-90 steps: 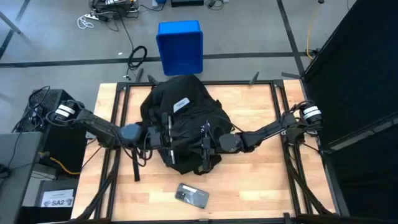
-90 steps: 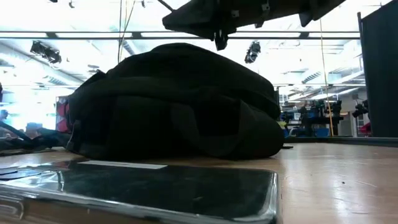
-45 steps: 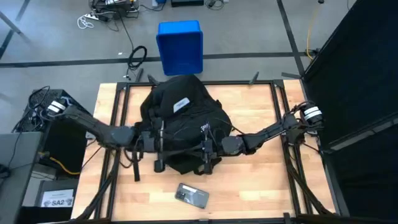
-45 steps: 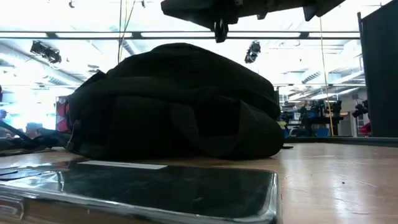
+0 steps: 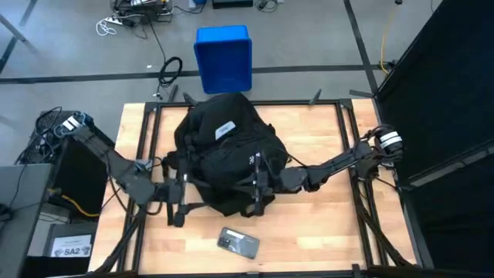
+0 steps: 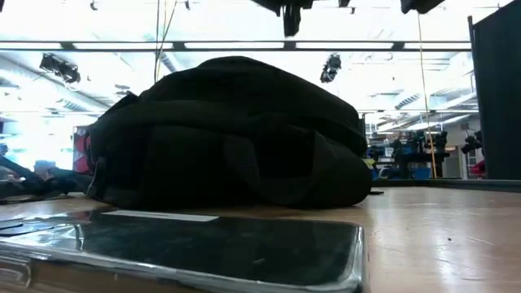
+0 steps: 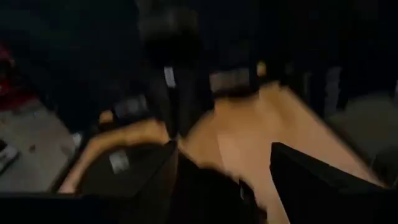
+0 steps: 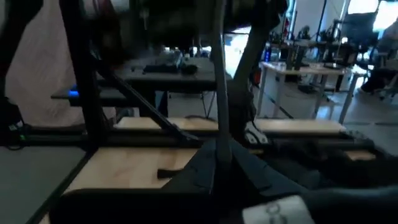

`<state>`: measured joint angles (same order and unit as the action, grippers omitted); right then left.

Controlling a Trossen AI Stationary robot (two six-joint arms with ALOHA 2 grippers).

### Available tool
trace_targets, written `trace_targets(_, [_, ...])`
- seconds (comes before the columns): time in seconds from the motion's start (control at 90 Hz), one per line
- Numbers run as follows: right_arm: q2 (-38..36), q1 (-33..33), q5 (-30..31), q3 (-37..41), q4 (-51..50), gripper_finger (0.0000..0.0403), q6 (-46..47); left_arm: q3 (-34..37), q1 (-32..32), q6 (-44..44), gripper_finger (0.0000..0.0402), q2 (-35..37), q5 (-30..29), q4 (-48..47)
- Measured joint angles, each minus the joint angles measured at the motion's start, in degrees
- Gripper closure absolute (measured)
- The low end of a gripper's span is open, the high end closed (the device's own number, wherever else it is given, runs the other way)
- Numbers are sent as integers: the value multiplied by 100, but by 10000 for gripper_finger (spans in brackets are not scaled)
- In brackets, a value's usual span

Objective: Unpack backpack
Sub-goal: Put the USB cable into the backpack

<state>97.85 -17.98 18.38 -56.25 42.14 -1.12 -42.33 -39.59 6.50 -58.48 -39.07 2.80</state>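
item: backpack (image 5: 228,158), black, rounded, lying flat at the middle of the table (image 5: 324,224), white label up; looks closed, no lining showing.
item: phone-like slab (image 5: 238,242), on the wood near the front edge, apart from the backpack.
item: blue box (image 5: 224,58), on the floor beyond the far edge.
item: left gripper (image 5: 177,205), raised well above the table by the backpack's left front corner, near a strap; fingers (image 7: 155,180) set apart in its wrist view, nothing between them.
item: right gripper (image 5: 257,188), over the backpack's front right part; whether the jaws are apart or closed cannot be told, nor whether they hold fabric.
step in hand, as judged: finding the opening. advice: one gripper pins the fabric near the zip, the other takes the pull tab squarely and draws along the zip line, not upward, so the bag does not slide onto the slab. keep straps clear of the fingers.
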Motion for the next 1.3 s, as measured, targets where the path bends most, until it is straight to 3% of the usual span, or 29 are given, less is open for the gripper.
trace_targets(0.311, [-425,-479,1,0,-15,403,-311,2,287,-52,176,-1302,-1123,-207])
trace_targets(0.522, [-471,-682,201,0,-79,403,-462,2,572,49,161,-1541,-1108,-458])
trace_targets(0.9, [-471,-682,333,0,-166,403,-369,-183,1286,366,99,-1802,-1039,-1166])
trace_targets(1.056, [-471,-682,331,-2,-163,403,-256,-192,1708,352,91,-2176,-603,-1060])
trace_targets(1.178, [-470,-709,331,0,-168,403,-210,-192,1957,358,128,-2333,-623,-842])
trace_targets(1.3, [-469,-793,329,-2,-187,403,-208,-192,2103,390,230,-2339,-659,-606])
